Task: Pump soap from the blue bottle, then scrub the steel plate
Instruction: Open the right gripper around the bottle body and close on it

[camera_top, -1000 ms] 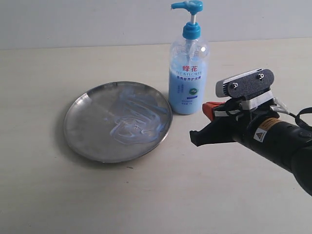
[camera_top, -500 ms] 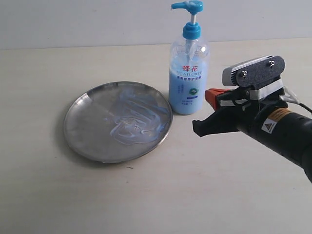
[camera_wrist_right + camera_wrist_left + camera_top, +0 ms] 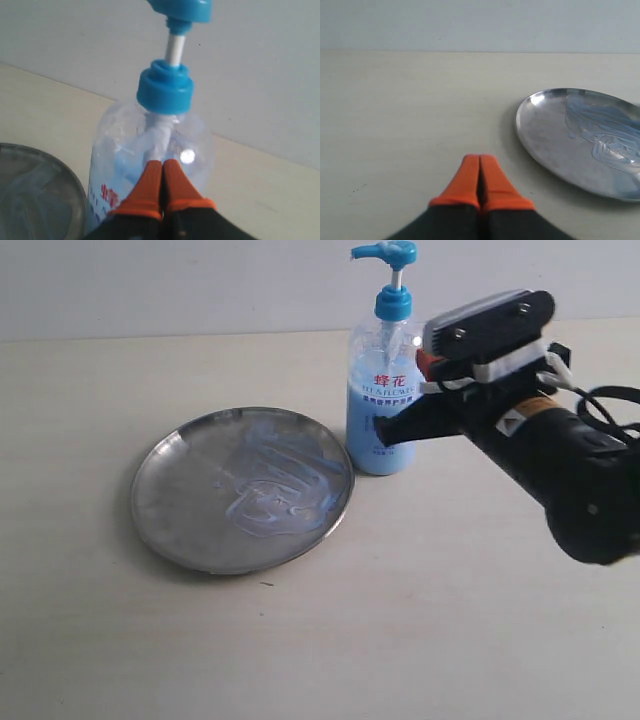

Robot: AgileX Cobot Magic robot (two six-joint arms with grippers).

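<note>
**Shut pincer swings up to soap bottle beside smeared plate**

Exterior view: The blue bottle [image 3: 372,390] stands at upper centre of the frame, just beside the steel plate [image 3: 150,470] at centre left. Pale streaks of soap [image 3: 275,485] already cover the plate's floor. The right gripper [image 3: 385,428], jaws pressed together and holding nothing, reaches in from the right. Its tips cross in front of the bottle's body, well below the pump head [image 3: 385,252]. This looks like a line-up for a press with a shut pincer, not a grasp. A second ago it hung lower and farther right, clear of the bottle. Bottle, plate and smears have not shifted.

Left wrist view: The left gripper [image 3: 480,172], closed and empty, sits low over the table [image 3: 395,110] near the plate's rim, seemingly parked out of the way.

Right wrist view: The closed orange tips face the bottle's upper body. Whether they touch it cannot be told.
</note>
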